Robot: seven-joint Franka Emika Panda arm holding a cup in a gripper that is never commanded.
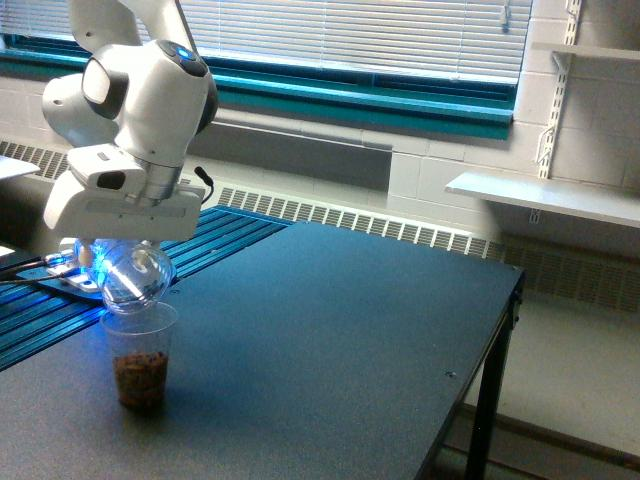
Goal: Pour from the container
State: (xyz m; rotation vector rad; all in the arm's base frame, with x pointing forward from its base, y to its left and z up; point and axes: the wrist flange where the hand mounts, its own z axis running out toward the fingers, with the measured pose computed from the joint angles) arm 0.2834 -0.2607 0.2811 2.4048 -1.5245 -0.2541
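Note:
The container [133, 275], a small clear rounded jar, hangs tipped over with its mouth pointing down, just above the rim of a clear plastic cup [140, 352]. No nuts show inside the jar now. My gripper [118, 250] is shut on the jar, lit by a blue glow, under the white arm [135, 110] at the exterior view's left. The cup stands upright on the dark table [330, 340], with a layer of brown nuts in its bottom third.
A blue slatted rack [215, 235] lies along the table's far left side, behind the arm. The table's right edge and leg [490, 400] drop off to the floor. A radiator grille and a white wall shelf [545, 195] sit behind.

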